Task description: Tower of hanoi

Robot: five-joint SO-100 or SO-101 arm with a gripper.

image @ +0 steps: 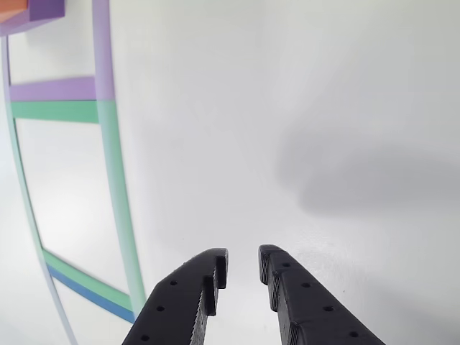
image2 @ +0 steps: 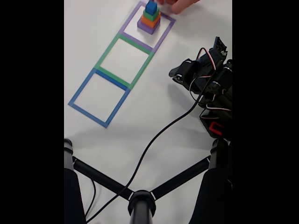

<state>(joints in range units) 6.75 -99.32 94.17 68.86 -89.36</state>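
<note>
a person's hand touches the top of the tower of hanoi, stacked upright inside the purple tape square. the gripper hangs slightly parted and empty, well apart over the bare table.

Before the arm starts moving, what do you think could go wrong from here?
A person's hand sits at the stacked tower in the purple tape square; the arm could strike it. The black cable trails across the table and might snag. The pincer has only a narrow gap, perhaps too tight for the blue cube.
</note>
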